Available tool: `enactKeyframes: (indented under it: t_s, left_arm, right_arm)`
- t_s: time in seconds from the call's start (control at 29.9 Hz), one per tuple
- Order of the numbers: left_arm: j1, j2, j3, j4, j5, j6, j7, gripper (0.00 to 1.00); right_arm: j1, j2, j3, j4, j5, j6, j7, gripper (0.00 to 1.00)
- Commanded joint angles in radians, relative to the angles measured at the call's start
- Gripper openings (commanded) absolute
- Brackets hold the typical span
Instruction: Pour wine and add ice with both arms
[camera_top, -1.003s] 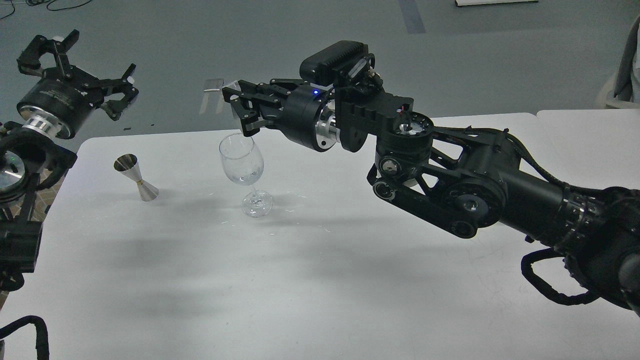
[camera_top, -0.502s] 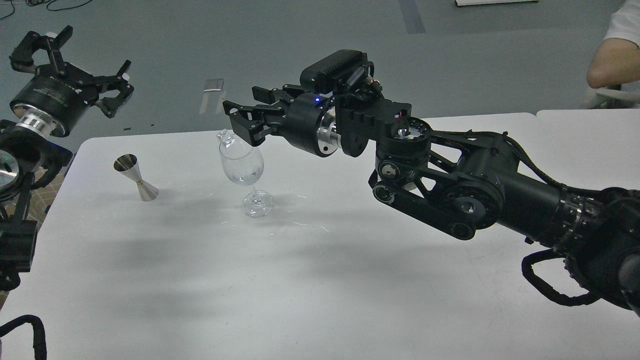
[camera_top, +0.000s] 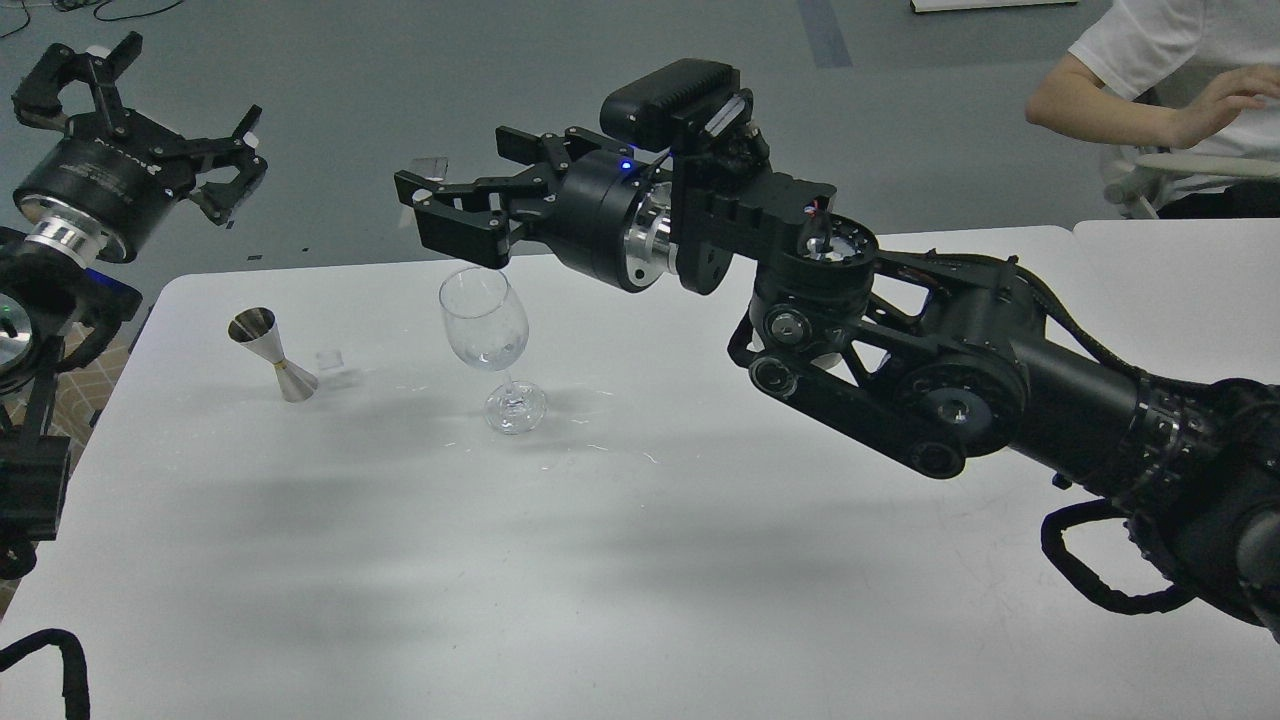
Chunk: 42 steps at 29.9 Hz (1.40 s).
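A clear wine glass (camera_top: 483, 325) stands upright on the white table (camera_top: 640, 560), with faint glints low in its bowl. One small clear ice cube (camera_top: 330, 360) lies on the table, left of the glass and beside a steel jigger (camera_top: 270, 355). My right gripper (camera_top: 455, 180) is open and empty, hovering just above the glass's rim and a little to its left. My left gripper (camera_top: 150, 120) is open and empty, raised at the far left beyond the table's edge.
A person's arm (camera_top: 1120, 110) and a chair are beyond the table at the top right. A second white table (camera_top: 1180, 270) adjoins at the right. My right arm (camera_top: 900, 370) spans the right half of the table.
My right gripper opened, rose and shifted left. The ice cube it held fell onto the glass's rim, then landed on the table by the jigger. A person came into view.
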Motion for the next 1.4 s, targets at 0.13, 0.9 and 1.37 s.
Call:
enactKeyframes:
  t_s: [0.13, 0.9, 1.37]
  left_arm:
    - [0.002, -0.01, 0.006, 0.0, 0.0, 0.0, -0.004, 0.98]
    - [0.043, -0.002, 0.032, 0.001, 0.014, -0.018, -0.005, 0.98]
    - [0.109, -0.007, -0.024, -0.012, 0.006, -0.063, -0.01, 0.98]
  right_arm:
    - [-0.121, 0.0, 0.204, 0.048, 0.016, -0.004, 0.0, 1.0]
    - [-0.282, 0.0, 0.825, -0.016, 0.631, -0.004, 0.002, 1.0]
    - [-0.285, 0.0, 0.89, -0.196, 1.196, 0.009, 0.003, 1.0]
